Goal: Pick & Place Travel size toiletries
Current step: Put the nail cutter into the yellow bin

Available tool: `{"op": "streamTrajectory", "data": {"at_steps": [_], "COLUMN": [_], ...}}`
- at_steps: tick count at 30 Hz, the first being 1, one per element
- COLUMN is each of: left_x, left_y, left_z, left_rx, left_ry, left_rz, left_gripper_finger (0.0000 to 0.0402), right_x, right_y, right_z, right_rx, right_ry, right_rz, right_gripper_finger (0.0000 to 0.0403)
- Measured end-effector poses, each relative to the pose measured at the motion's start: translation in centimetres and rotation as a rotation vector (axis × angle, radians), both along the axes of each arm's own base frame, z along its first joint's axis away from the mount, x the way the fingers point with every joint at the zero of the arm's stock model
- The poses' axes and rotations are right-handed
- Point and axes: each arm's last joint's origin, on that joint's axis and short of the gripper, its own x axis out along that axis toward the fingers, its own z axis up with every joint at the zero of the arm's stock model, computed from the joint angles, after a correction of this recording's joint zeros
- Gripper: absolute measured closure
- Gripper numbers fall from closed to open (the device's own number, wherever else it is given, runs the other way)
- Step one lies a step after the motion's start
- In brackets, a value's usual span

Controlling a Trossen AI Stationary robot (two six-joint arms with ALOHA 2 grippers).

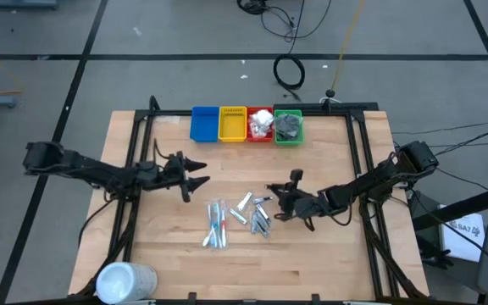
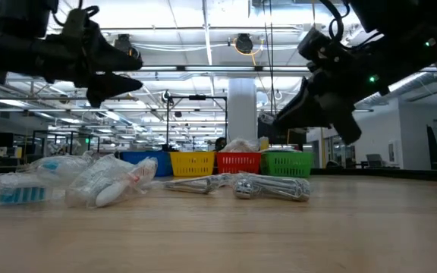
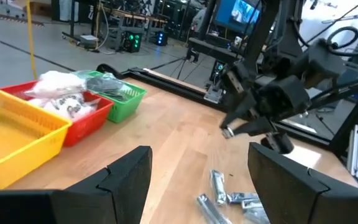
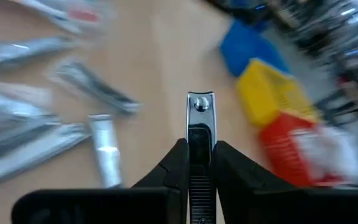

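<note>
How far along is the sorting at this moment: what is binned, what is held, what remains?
Done: the red bin and green bin already hold items; the yellow bin looks empty. In hand: the right gripper is shut on a silver nail clipper, lifted above the table. Left: silver nail clippers and clear-wrapped toothbrushes lie mid-table. The left gripper hovers open, empty.

The table (image 1: 168, 246) is pale wood with a fine grain. Four bins stand in a row: blue (image 1: 204, 124), yellow (image 1: 232, 124), red (image 1: 259, 134) and green (image 1: 288, 135). The red bin holds white packets (image 1: 261, 121); the green one holds dark grey items in crumpled plastic bags. Silver nail clippers lie beside clear-wrapped blue and red toothbrushes (image 1: 218, 224). The cylinder (image 1: 125, 281) is white. The clipper (image 4: 201, 134) is shiny silver between black fingers (image 4: 176, 165).
</note>
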Motion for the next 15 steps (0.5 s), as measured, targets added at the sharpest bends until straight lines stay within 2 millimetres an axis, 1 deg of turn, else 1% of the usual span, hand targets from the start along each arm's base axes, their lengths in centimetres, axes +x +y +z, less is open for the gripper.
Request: {"op": "streamTrajectory", "data": {"at_steps": [3,5,10,13,15], "left_x": [2.0,3.8,9.7,13.0,14.9], "left_y": [-0.2,-0.2,-0.1,0.2,0.6], "left_z": [0.3,0.9,2.6,3.1,3.3], "left_rx": [-0.02,-0.049,-0.05,-0.057,-0.1], "left_ry": [0.007,0.008,0.046,0.103,0.123], "left_rz": [-0.002,0.001,-0.014,-0.029,-0.013], "left_gripper_finger": [0.014,0.014,0.014,0.014,0.014], "right_x": [0.1,0.2,0.4,0.3,0.3], "right_y": [-0.1,-0.1,-0.1,-0.2,-0.3], "right_z": [0.4,0.6,1.0,1.1,1.1], "right_rx": [-0.087,-0.117,-0.146,-0.206,-0.246], "right_ry": [-0.006,-0.017,-0.035,-0.018,-0.004], "right_rz": [-0.027,-0.027,-0.014,-0.059,-0.085], "right_gripper_finger": [0.0361,0.0361,0.0361,0.036,0.036]}}
